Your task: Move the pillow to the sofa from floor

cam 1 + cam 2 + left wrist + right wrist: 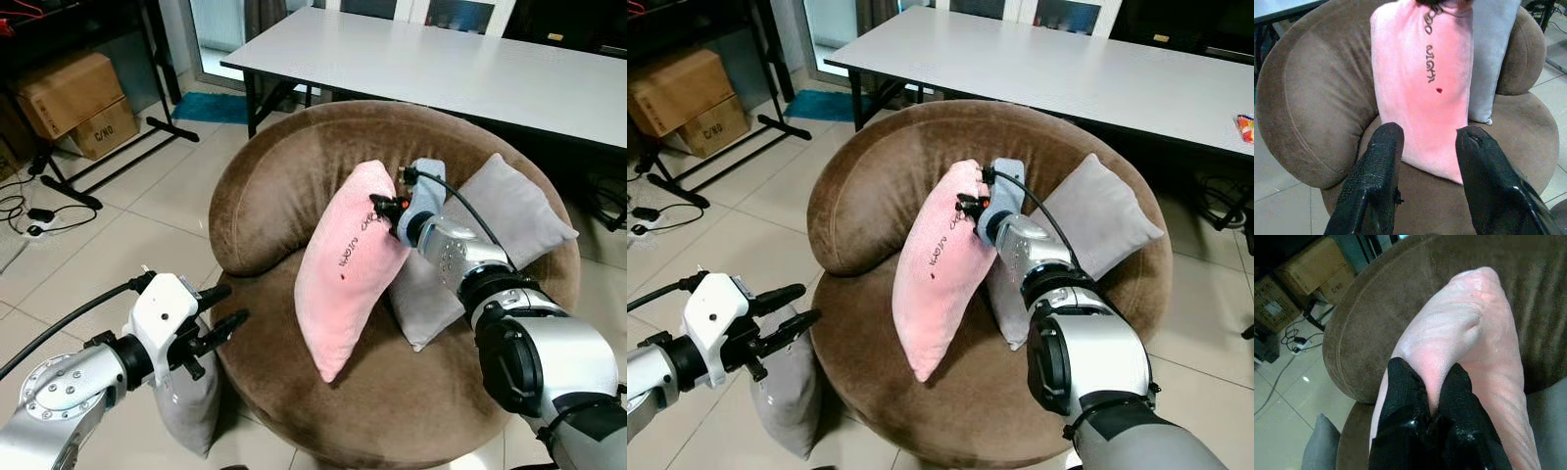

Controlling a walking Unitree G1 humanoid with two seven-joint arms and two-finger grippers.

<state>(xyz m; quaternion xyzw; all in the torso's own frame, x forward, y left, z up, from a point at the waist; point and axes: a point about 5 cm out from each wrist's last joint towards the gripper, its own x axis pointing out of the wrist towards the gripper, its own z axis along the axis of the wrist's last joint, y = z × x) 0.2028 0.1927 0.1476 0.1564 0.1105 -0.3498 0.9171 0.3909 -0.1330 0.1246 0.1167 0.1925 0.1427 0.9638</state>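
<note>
We see even, soft indoor daylight in both head views, brightest on the white table (pixel 470 69) and on the pale floor tiles (pixel 176 186) nearest the glass door behind. No hard shadows fall; only a dim patch sits beneath the table. Focus is fairly sharp in the head views, without motion blur. In the left wrist view the black fingers (pixel 1376 176) close to the lens look soft and show small glints. The right wrist view is darker and grainier, its fingers (pixel 1405 396) glossy with highlights, corners murky.
</note>
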